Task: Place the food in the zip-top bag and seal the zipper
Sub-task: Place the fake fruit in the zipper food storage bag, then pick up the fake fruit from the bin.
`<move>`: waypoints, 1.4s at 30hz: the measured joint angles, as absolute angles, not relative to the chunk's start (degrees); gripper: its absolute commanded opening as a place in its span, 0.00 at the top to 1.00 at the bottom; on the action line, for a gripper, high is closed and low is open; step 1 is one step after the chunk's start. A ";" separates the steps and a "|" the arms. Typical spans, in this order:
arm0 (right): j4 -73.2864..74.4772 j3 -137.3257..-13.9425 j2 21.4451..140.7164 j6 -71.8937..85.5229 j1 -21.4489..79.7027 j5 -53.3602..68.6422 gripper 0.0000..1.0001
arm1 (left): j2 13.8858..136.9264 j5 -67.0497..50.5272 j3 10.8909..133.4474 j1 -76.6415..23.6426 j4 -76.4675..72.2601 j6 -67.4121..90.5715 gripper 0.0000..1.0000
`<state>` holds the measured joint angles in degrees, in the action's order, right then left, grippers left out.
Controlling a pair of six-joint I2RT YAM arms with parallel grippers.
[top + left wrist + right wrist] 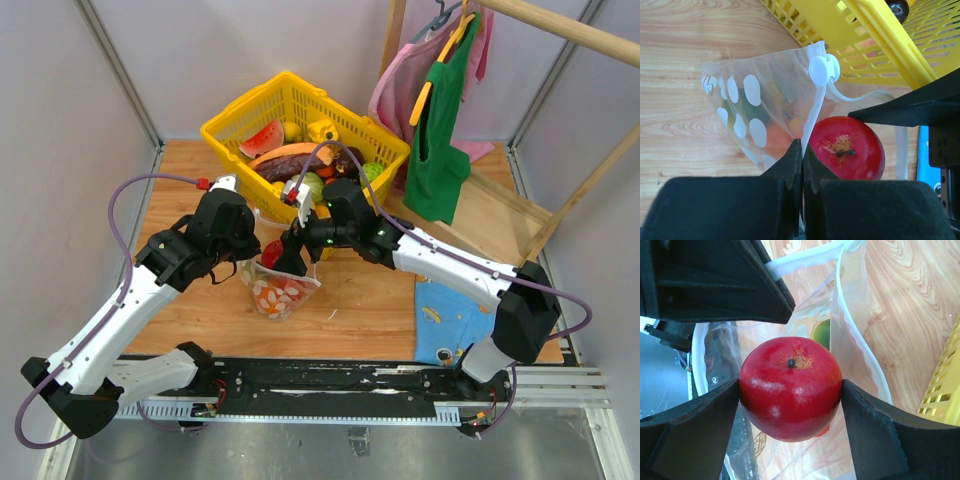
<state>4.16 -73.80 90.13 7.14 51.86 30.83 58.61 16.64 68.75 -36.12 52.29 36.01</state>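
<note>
The clear dotted zip-top bag (281, 292) hangs above the wooden table in front of the basket, with orange and green food inside. It also shows in the left wrist view (760, 112). My left gripper (802, 150) is shut on the bag's white zipper rim (812, 112), below its round white slider (824, 70), holding the mouth up. My right gripper (790, 390) is opening around a red apple (790, 387) over the open mouth; the apple also shows in the left wrist view (846, 147) and from above (272, 252).
A yellow mesh basket (232, 118) with more toy fruit and vegetables stands behind the bag. A wooden rack with green and pink clothes (440, 120) stands at the back right. A blue patterned cloth (445, 322) lies at the front right.
</note>
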 measured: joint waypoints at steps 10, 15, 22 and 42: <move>4.60 -76.38 89.95 5.80 51.86 31.00 0.09 | 58.59 16.69 68.75 -36.12 51.99 35.62 1.00; 5.43 -77.12 89.45 4.89 51.81 30.44 0.08 | 58.39 16.88 68.75 -36.12 51.92 35.51 1.00; 8.84 -78.41 85.93 2.52 51.57 27.29 0.08 | 55.99 17.30 68.75 -36.12 51.88 35.38 1.00; 26.04 -97.69 89.14 -4.12 46.24 6.15 0.17 | 58.46 19.73 69.84 -36.07 56.16 34.74 1.00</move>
